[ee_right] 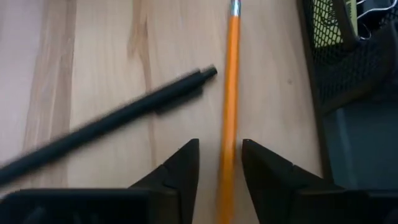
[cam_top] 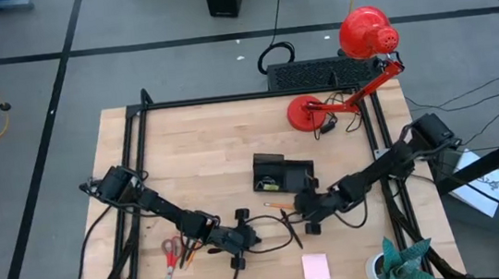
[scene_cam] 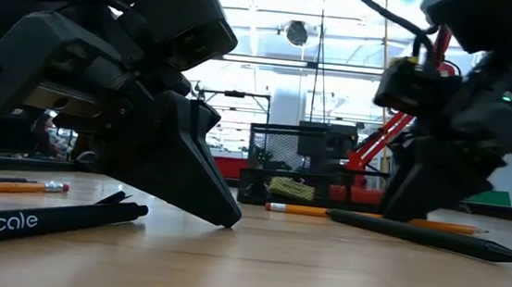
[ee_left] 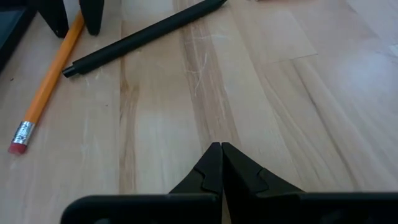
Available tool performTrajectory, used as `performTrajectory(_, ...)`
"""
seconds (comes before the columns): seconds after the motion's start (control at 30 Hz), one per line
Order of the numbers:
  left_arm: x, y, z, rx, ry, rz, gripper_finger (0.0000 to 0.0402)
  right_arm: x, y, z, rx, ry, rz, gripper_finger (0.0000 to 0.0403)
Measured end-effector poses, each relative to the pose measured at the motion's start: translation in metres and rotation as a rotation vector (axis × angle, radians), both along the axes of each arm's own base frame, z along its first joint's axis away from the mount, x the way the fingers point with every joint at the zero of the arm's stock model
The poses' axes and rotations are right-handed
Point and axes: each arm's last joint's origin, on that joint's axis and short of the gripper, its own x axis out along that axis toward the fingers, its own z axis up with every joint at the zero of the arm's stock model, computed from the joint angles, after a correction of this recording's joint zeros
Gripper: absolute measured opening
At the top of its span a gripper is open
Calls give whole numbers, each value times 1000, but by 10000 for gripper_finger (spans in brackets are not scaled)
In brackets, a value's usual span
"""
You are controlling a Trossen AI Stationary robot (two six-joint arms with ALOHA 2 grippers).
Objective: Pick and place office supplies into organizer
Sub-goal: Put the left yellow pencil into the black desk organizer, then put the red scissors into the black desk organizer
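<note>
- Leftmost, red-handled scissors (cam_top: 170, 256) lie on the pale wood-grain table (cam_top: 205, 153), at its near left, with an orange pencil and a dark pen slanting just beside their handles.
- Next, the left gripper (ee_left: 221, 147) rests low over bare wood near the table's near edge, its two dark wedge-shaped fingers pressed together on nothing.
- A thin matte black pen (ee_left: 145, 35) lies diagonally just beyond it, between the two grippers.
- A pale pink square sticky-note pad (cam_top: 316, 266) lies flat at the near edge, apart from both arms.
- The right gripper (ee_right: 220, 155) sits low just near of the organizer; its jaws stand apart, straddling a smooth orange pencil (ee_right: 229, 106) that runs between the fingertips. Whether the pads touch it cannot be told.
- The pencil's metal ferrule end points away from the gripper, alongside the organizer's wall.
- The organizer (cam_top: 283, 173), a black wire-mesh tray with one taller section, stands mid-table and holds a yellow-green piece (scene_cam: 291, 187).
- A glossy red desk lamp (cam_top: 353, 64), with round base and dome shade, stands at the far right.
</note>
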Motion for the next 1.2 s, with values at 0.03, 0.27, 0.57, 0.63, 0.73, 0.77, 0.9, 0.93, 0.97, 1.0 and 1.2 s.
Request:
performTrajectory(0.03, 0, 0, 0, 0, -1, 0, 8, 0, 0, -3, 1, 7, -10, 101)
performTrajectory(0.27, 0, 0, 0, -1, -3, 1, 8, 0, 0, -3, 30, 11, -21, 14)
performTrajectory(0.57, 1, 1, 0, 2, -3, 0, 8, -1, 3, 17, 73, -59, -2, 7)
performTrajectory(0.63, 1, 1, 0, 3, -4, 0, 8, -2, 7, 23, 60, -90, 12, 6)
performTrajectory(0.73, 1, 0, 1, 2, -6, -1, 8, -8, 11, 32, 36, -116, 35, 5)
performTrajectory(0.77, 1, 1, 1, 1, -10, -1, 8, -9, 12, 34, 34, -124, 45, 4)
performTrajectory(0.9, 5, 3, 3, -21, -41, 14, 8, -11, 19, 48, 9, -216, 66, 4)
performTrajectory(0.93, 6, 4, 4, -25, -51, 17, 8, -11, 20, 51, 2, -233, 72, 4)
performTrajectory(0.97, 7, 4, 5, -28, -57, 20, 8, -11, 21, 53, -1, -248, 81, 4)
performTrajectory(1.0, 7, 5, 5, -30, -60, 22, 8, -12, 23, 55, -6, -265, 91, 4)
performTrajectory(1.2, 8, 7, 5, -32, -63, 28, 8, -11, 26, 65, 15, -319, 132, 3)
